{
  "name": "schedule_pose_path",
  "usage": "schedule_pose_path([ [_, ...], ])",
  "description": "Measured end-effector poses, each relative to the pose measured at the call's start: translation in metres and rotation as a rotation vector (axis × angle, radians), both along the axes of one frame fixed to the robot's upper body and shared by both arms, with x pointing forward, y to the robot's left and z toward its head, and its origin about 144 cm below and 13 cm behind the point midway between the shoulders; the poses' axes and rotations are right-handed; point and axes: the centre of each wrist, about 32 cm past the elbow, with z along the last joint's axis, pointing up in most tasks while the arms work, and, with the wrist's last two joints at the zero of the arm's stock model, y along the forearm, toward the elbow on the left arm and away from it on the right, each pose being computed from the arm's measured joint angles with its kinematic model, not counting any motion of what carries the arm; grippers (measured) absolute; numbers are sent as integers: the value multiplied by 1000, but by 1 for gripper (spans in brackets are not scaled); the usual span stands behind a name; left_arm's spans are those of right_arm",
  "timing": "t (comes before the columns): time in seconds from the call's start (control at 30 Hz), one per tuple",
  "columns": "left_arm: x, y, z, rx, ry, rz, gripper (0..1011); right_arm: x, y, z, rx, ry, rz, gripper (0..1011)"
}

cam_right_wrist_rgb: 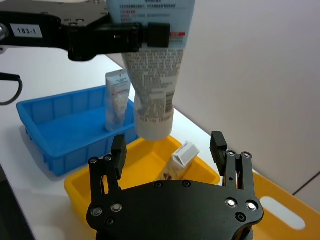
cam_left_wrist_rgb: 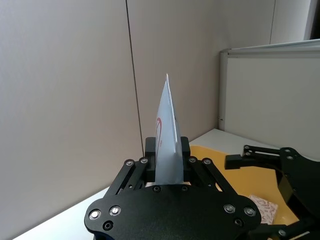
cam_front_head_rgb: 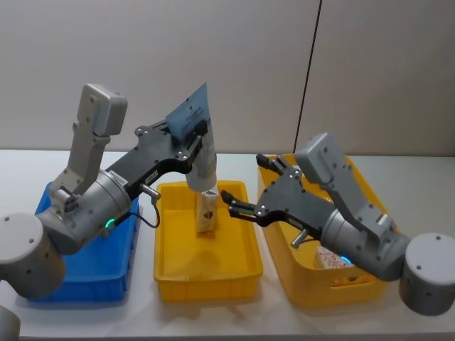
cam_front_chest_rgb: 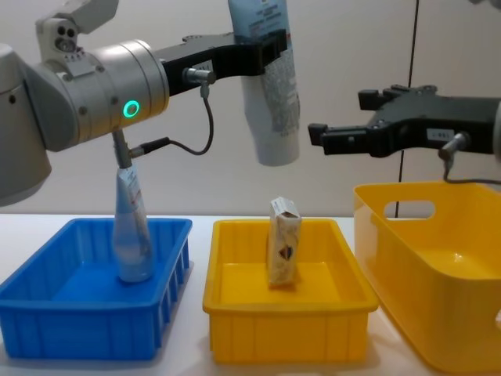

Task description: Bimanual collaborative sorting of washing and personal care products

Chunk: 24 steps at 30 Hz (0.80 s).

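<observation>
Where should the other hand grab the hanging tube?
Probably low on the tube, just above its cap, coming in level from the right. The left hand pinches its flat top end, so the round lower body hangs free beside the open right hand.

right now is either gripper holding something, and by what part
The left gripper holds a pale-blue squeeze tube by its flat crimped end, cap hanging down. The right gripper is open and holds nothing.

White table carries blue bin, yellow tray and deeper yellow bin side by side
</observation>
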Motion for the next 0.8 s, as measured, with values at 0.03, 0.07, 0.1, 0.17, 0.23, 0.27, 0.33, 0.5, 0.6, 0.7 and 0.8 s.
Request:
schedule_pose_path([
  [0.03, 0, 0, 0, 0, 0, -1, 234, 1, 0, 0, 0, -1, 4, 1004],
  [0.07, 0, 0, 0, 0, -1, -2, 231, 3, 1, 2, 1, -4, 9, 1004],
  [0.1, 0, 0, 0, 0, -1, -2, 231, 6, 1, 2, 1, -5, 19, 1004],
  [0.17, 0, 0, 0, 0, -1, -3, 231, 10, 3, 4, 1, -8, 29, 1004],
  [0.23, 0, 0, 0, 0, -2, -4, 231, 15, 4, 5, 2, -11, 43, 1004],
  [0.27, 0, -1, 0, 1, -2, -5, 231, 17, 5, 6, 2, -11, 47, 1004],
  [0.33, 0, -1, 0, 1, -2, -5, 231, 22, 7, 8, 2, -14, 60, 1004],
  [0.5, 0, -1, 1, 0, -2, -6, 234, 32, 10, 10, 4, -15, 84, 1004],
  [0.6, 0, -1, 1, 0, -2, -7, 231, 38, 14, 10, 5, -12, 98, 1004],
  [0.7, 0, -1, 1, 1, -2, -8, 231, 45, 16, 10, 6, -7, 110, 1004],
  [0.8, 0, -1, 1, 1, -3, -8, 231, 50, 19, 10, 8, -1, 121, 978],
])
